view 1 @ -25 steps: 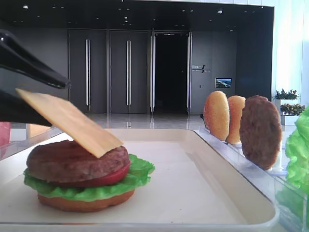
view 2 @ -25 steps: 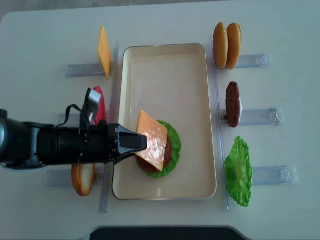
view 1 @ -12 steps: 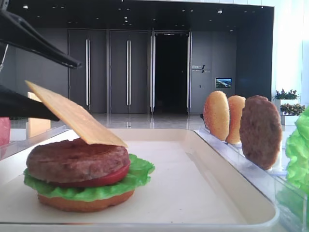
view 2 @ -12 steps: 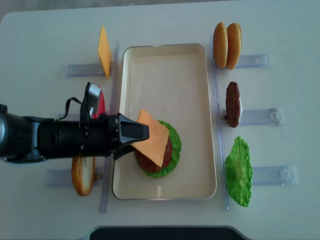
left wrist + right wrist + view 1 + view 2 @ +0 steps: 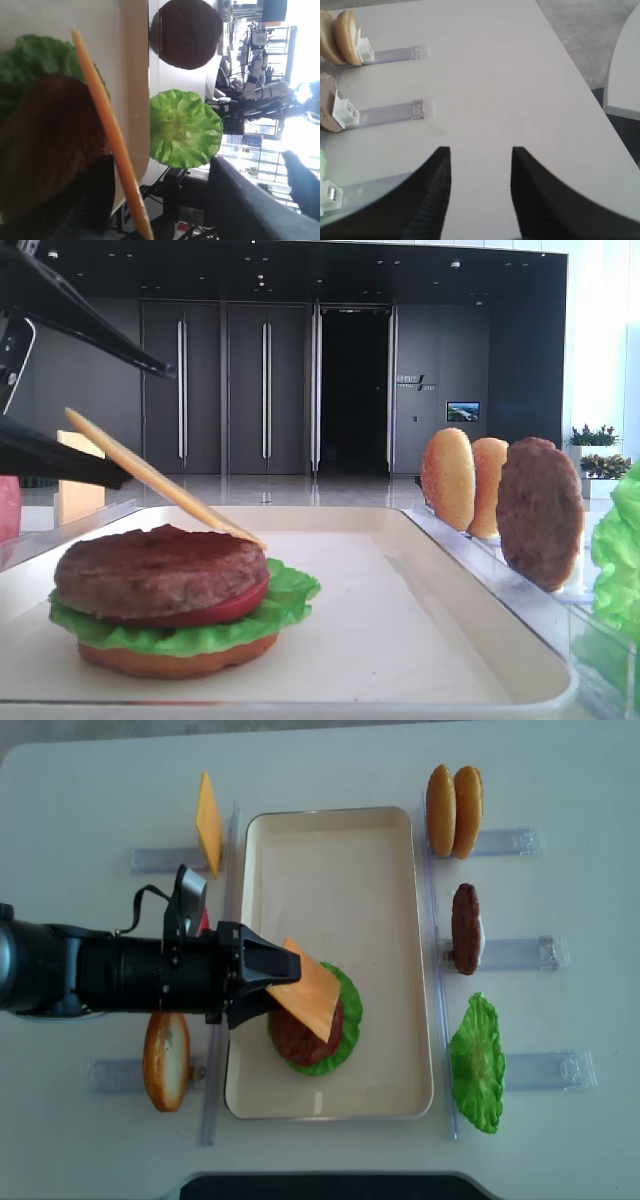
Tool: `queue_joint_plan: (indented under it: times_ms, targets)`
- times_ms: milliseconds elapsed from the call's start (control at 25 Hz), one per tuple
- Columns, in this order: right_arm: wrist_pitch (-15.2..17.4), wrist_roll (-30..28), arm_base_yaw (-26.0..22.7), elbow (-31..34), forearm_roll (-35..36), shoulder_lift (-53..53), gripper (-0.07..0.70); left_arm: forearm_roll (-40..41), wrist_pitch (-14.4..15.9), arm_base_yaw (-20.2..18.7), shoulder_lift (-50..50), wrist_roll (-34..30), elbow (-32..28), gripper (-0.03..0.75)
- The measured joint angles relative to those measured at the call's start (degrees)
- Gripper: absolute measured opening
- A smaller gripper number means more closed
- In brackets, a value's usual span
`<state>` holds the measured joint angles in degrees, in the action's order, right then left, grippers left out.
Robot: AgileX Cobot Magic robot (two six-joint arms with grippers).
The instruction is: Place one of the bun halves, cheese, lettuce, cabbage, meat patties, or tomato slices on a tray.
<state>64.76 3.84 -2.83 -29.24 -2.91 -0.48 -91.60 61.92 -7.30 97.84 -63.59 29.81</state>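
Note:
A stack of bun half, lettuce [image 5: 290,605], tomato slice and meat patty [image 5: 160,570] sits in the near left part of the cream tray [image 5: 330,860]. A cheese slice [image 5: 312,994] leans over it. Its right edge touches the patty and its left end rests on the lower finger of my left gripper [image 5: 275,982]. The jaws stand wide apart and open, the upper finger well above the slice [image 5: 150,480]. In the left wrist view the cheese [image 5: 107,130] shows edge-on beside the patty [image 5: 40,145]. My right gripper [image 5: 480,155] is open over bare table.
Clear racks flank the tray. On the left they hold a second cheese slice [image 5: 208,823] and a bun half [image 5: 166,1060]. On the right stand two bun halves [image 5: 453,810], a patty [image 5: 465,927] and a lettuce leaf [image 5: 478,1060]. My left arm [image 5: 100,982] crosses the left racks.
The left jaws have spread wide, releasing their clamp on the cheese. The slice's right edge still rests on the patty and it tilts more steeply.

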Motion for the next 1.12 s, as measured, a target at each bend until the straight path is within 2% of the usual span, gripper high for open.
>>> queue_joint_plan:
  times_ms: [360, 520, 760, 1120]
  targets:
    - [0.0, 0.0, 0.0, 0.0, 0.0, 0.0, 0.279, 5.4, 0.0, 0.0, -1.7, 7.4, 0.0, 0.45]
    - [0.0, 0.0, 0.0, 0.0, 0.0, 0.0, 0.279, 8.8, -1.9, 0.0, -6.3, 12.6, 0.2, 0.45]
    - [0.0, 0.0, 0.0, 0.0, 0.0, 0.0, 0.279, 17.4, -3.9, 0.0, -11.3, 21.8, 2.6, 0.45]
    - [0.0, 0.0, 0.0, 0.0, 0.0, 0.0, 0.279, 24.1, -3.9, 0.0, -14.3, 28.3, 8.3, 0.45]
